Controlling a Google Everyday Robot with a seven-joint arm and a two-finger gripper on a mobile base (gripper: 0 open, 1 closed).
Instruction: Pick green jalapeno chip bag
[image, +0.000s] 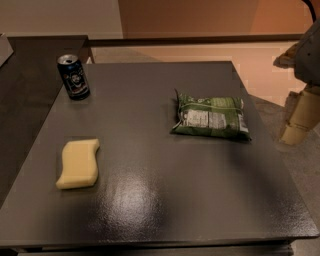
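Observation:
The green jalapeno chip bag (212, 117) lies flat on the dark grey table (150, 200), right of centre, with its white label panel facing up. My gripper (296, 131) shows as a tan piece at the right edge of the view. It hangs past the table's right edge, to the right of the bag and apart from it. Nothing is seen in it.
A dark soda can (73, 77) stands upright at the table's far left corner. A yellow sponge (79, 163) lies at the near left. A second dark surface (30, 65) adjoins on the left. Carpeted floor (300, 170) lies to the right.

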